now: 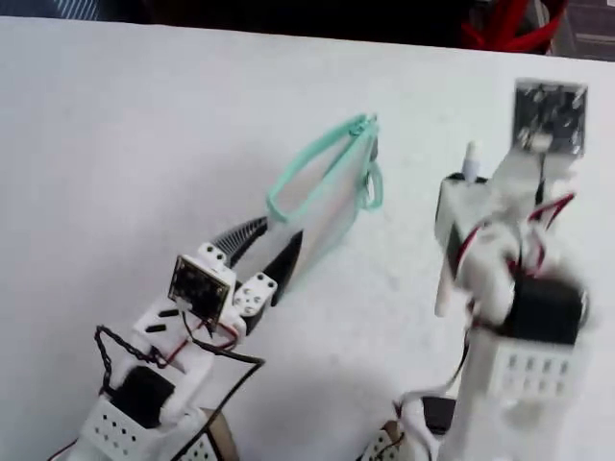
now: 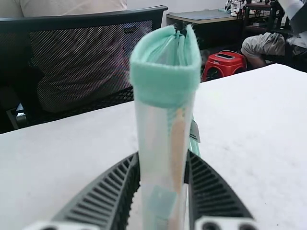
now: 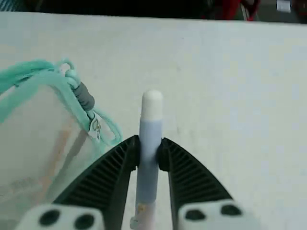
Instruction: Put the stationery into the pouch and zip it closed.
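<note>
Left arm (image 1: 159, 370): white printed shells, perforated white base. Black servo block (image 1: 144, 392) set into it. Black braided cable (image 1: 104, 348) loops off the side; thin red wires (image 1: 207, 336) near the wrist. Small square camera board (image 1: 199, 281), dark lens, pale frame. Left fingers (image 2: 103, 191): dark grey, tapered, ribbed along the inner edges, seated in white mounts with dark screw holes.

Right arm (image 1: 509, 288): same white shells, black servo (image 1: 548, 309), looping red leads (image 1: 543, 216), perforated white block (image 1: 524, 370) lower down. Right fingers (image 3: 98, 179): black, ribbed, on white mounts with round dark holes.
</note>
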